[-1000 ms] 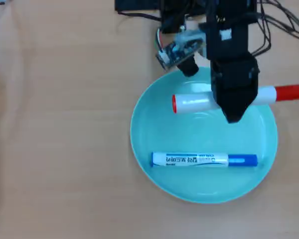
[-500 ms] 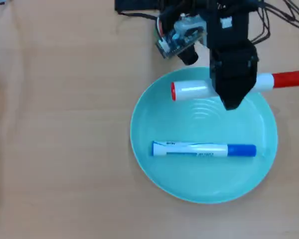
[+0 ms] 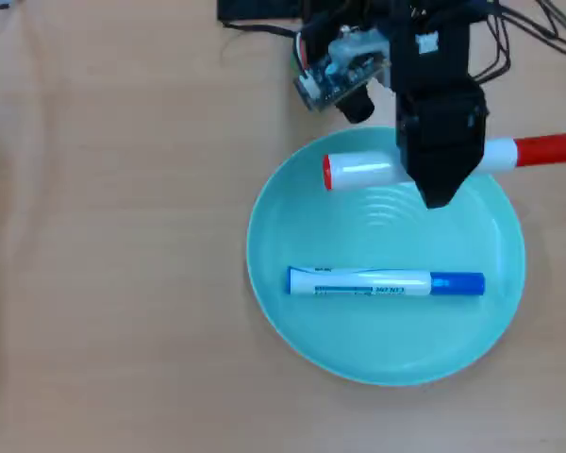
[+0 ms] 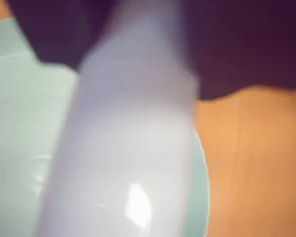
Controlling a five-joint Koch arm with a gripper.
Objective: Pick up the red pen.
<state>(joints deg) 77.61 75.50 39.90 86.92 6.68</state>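
Over the far rim of the teal plate (image 3: 274, 283), the gripper (image 3: 437, 193) clamps the red pen (image 3: 363, 172) — held level, slightly further toward the far side than half a second ago. The blue-capped marker (image 3: 385, 282) lies in the plate, barely shifted — desk (image 3: 113, 236) bare around it.

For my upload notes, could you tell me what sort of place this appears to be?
Probably a hobbyist's desk: a bare wooden tabletop, loose cables beside the arm, and a turquoise plate holding office markers.

Top-down overhead; wrist close-up, plate (image 3: 283, 274) shared
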